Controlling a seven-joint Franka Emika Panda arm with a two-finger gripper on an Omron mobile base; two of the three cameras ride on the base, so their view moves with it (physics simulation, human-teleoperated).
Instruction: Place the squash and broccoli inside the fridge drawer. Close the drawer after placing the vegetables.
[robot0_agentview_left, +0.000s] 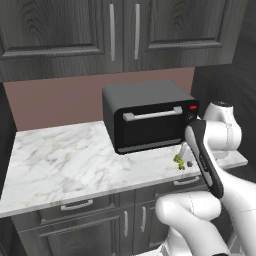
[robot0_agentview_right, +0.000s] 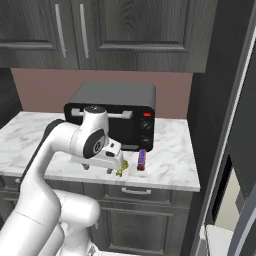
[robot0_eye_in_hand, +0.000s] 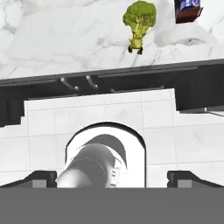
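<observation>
The broccoli (robot0_eye_in_hand: 139, 21) is a small yellow-green floret on a pale stem, lying on the marble counter near its front edge. It also appears as broccoli (robot0_agentview_left: 179, 161) and broccoli (robot0_agentview_right: 121, 170) in the base views. My gripper (robot0_agentview_right: 98, 169) hangs fingers-down over the counter's front edge, just left of the floret and apart from it. In the hand view the gripper (robot0_eye_in_hand: 113, 177) is open, its tips wide apart with nothing between them. The squash is out of view. A white box-like corner (robot0_agentview_right: 220, 239), low in the open fridge at the right, looks like the fridge drawer.
A purple bar (robot0_agentview_right: 142, 160) lies just right of the broccoli, purple bar (robot0_eye_in_hand: 188, 9) in the hand view. A black toaster oven (robot0_agentview_left: 147, 117) stands at the back of the counter (robot0_agentview_left: 60, 165). Dark cabinets hang above and stand below. The fridge door (robot0_agentview_right: 240, 125) stands open at the right.
</observation>
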